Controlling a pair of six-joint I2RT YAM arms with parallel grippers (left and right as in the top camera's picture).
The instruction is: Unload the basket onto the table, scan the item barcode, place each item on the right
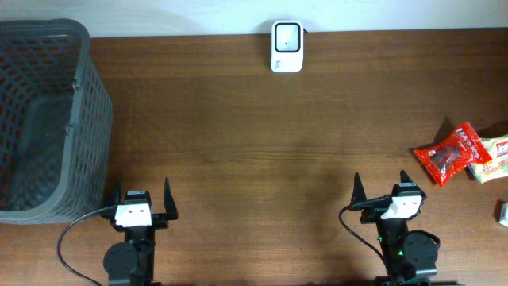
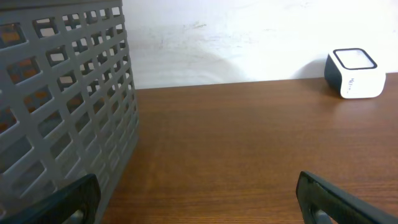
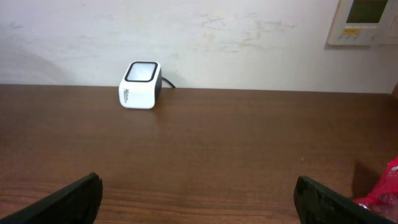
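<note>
The white barcode scanner (image 1: 286, 36) stood at the far edge of the worktop (image 1: 254, 135), against the wall, and everything else is placed from it. The red snack packet (image 1: 452, 153) — the likeliest item to scan — lay well to the scanner's right and nearer the robot, touching a pale packet (image 1: 494, 159) at the worktop's right edge. A grey mesh basket (image 1: 48, 119) sat far to the scanner's left. The left end effector (image 1: 143, 208) and the right end effector (image 1: 387, 195) both waited at the near edge, well apart from the scanner, jaws spread wide and holding nothing. From here the risks looked plain: the red packet was a soft, glossy pouch lying flat, so a pinch could slide off it or crumple it and crease the barcode. The pale packet touching it could be dragged along or grabbed by mistake. Which face carries the barcode cannot be told, so the packet might reach the scanner's window with the code turned away — no read.
</note>
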